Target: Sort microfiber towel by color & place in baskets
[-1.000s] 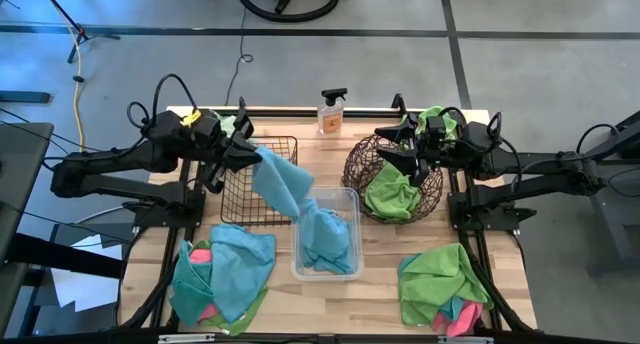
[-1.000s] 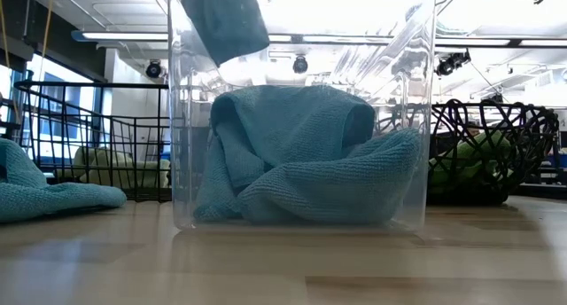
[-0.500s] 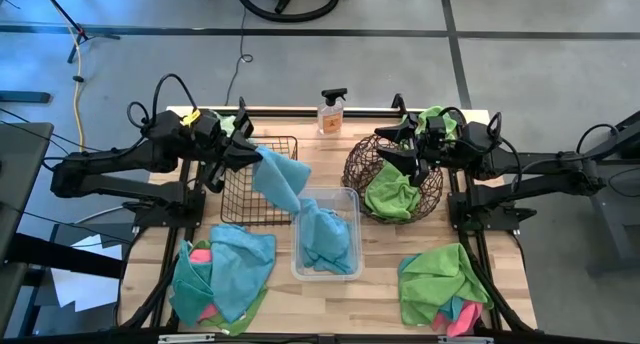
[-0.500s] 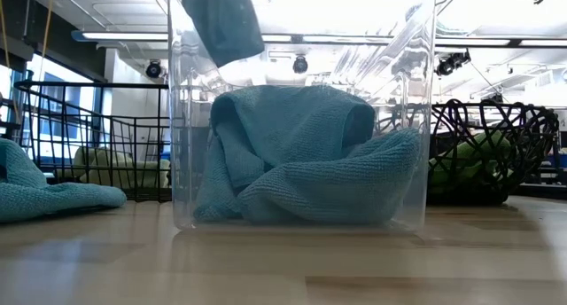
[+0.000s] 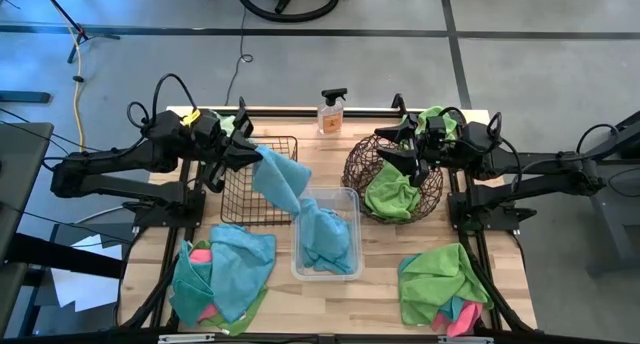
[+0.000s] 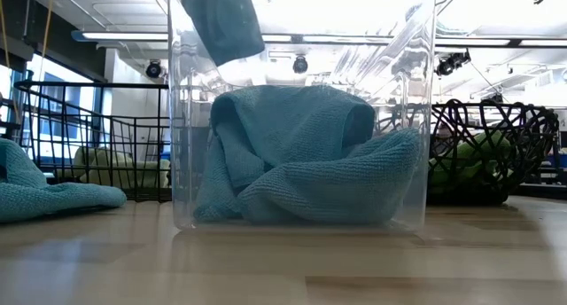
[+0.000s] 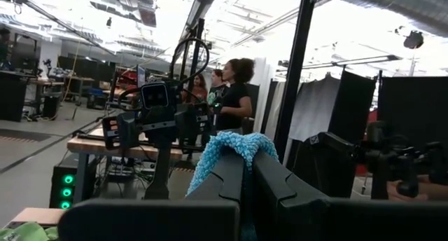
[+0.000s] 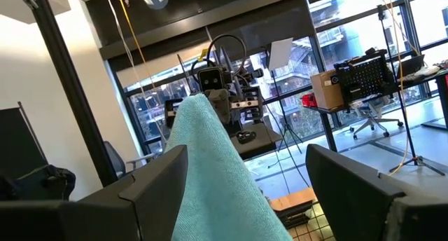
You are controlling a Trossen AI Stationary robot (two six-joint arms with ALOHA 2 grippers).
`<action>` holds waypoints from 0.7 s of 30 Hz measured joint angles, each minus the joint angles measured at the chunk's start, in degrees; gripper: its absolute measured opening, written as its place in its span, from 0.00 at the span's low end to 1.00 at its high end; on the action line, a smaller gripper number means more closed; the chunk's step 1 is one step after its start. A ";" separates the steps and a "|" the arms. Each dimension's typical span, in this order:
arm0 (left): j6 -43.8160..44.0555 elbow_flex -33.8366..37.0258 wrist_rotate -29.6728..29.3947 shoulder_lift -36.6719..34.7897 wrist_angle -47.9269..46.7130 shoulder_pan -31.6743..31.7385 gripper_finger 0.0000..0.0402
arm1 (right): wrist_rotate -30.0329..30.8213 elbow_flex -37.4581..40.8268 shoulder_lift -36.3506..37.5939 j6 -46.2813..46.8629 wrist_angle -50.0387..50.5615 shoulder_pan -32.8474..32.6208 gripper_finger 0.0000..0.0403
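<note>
My left gripper (image 5: 243,152) is over the black wire basket (image 5: 238,199), shut on a teal towel (image 5: 278,179). The towel slants down toward the clear tub (image 5: 356,234). In the low view its lower end (image 6: 221,26) hangs above the teal towels lying in the tub (image 6: 301,154). My right gripper (image 5: 395,152) is open over the round woven basket (image 5: 354,169), which holds green towels (image 5: 392,196), and it touches nothing. A mixed pile of teal, pink and green towels (image 5: 225,274) lies near left. A mostly green pile (image 5: 440,284) lies near right. My left gripper pinches the teal towel between its two shut fingers (image 7: 231,178). A tuft of its upper end (image 7: 234,146) pokes out past the fingertips. The rest hangs below, slanting toward the tub, and its lower end is clear of the towels in the tub.
A clear spray bottle (image 5: 331,112) stands at the far edge between the arms. The wire basket shows bare mesh. Bare wood lies between the tub and the right pile. People stand in the room beyond the table (image 7: 234,94).
The hanging teal towel has drawn in a little. Its lower end now sits slightly nearer the tub's left far corner than a second ago. Both grippers have stayed where they were.
</note>
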State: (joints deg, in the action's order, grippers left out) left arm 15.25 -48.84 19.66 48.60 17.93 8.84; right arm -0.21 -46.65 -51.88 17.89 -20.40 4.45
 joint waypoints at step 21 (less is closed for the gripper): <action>-0.49 0.02 -0.15 -0.55 -0.05 0.02 0.00 | -0.06 0.00 0.00 0.05 0.00 0.01 0.71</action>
State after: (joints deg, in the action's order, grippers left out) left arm 14.76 -48.82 19.51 48.05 17.89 8.86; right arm -0.27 -46.65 -51.88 17.94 -20.40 4.46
